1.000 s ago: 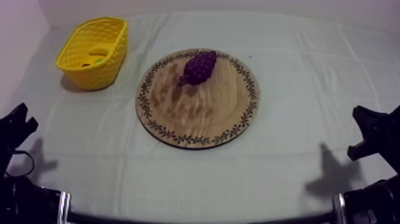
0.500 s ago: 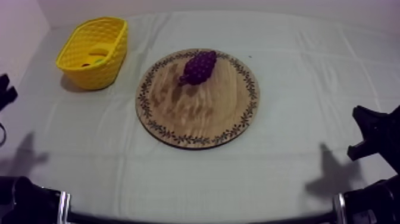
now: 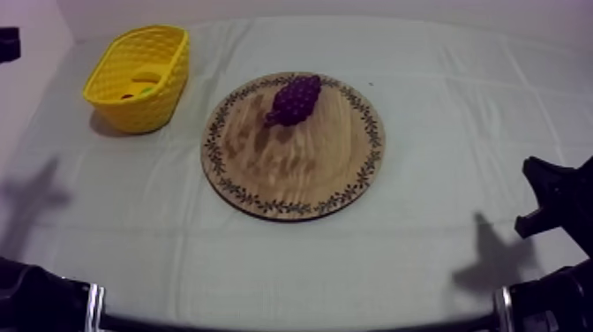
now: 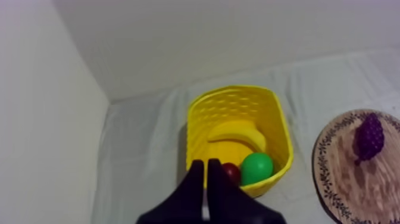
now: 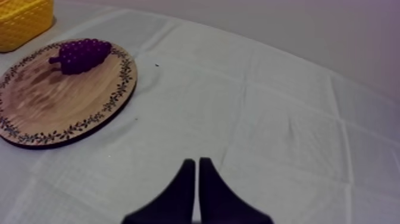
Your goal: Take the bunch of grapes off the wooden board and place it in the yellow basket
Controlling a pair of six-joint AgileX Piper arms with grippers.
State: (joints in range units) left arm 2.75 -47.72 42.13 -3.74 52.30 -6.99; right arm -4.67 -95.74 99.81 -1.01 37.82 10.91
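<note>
Left gripper [image 4: 205,164] lifted toward yellow basket [image 4: 196,119], fingers pressed together, empty, bunch of grapes [image 3: 295,98] on wooden board [image 3: 291,168]

The left claw [image 4: 202,164] and right claw [image 5: 194,161] are plain black, tapering to narrow tips.

The worktop [image 3: 459,124], under a grey-white cloth [image 3: 424,238], carries a round wooden board [image 3: 291,172] near its middle and a yellow basket [image 3: 150,106] toward the far left, apart from the board.

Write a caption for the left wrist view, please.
Left pincer, shut, near the basket holding a banana, pear and small red fruit; grapes on the board.
</note>
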